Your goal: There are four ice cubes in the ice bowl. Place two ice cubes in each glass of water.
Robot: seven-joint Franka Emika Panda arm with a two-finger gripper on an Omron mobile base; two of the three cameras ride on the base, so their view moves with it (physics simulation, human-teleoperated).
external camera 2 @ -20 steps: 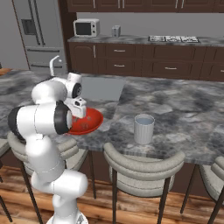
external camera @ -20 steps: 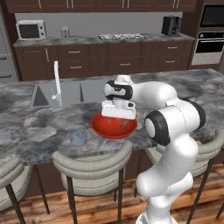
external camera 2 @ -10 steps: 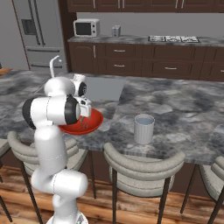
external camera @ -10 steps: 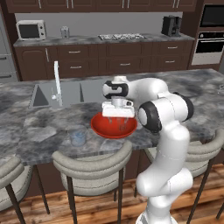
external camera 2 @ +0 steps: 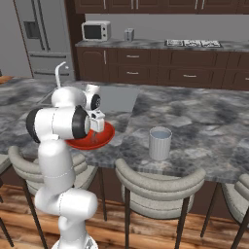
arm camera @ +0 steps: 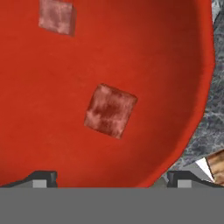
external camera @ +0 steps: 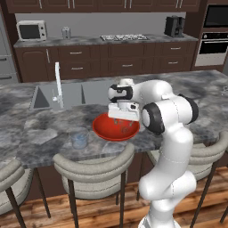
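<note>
Jaws spread wide over glossy red ice bowl (arm camera: 166, 65), two pale translucent ice cubes (arm camera: 110, 110) inside.

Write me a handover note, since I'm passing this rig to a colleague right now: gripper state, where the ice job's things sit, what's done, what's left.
Gripper: open, empty, low over the red ice bowl, above one ice cube.
A second ice cube lies farther in the bowl; the other cubes cannot be made out.
Glasses: one glass of water on the counter left of the bowl, the other glass to its right.
Done: nothing; no ice can be seen in either glass.
Left: grasp a cube and fill each glass with two.
</note>
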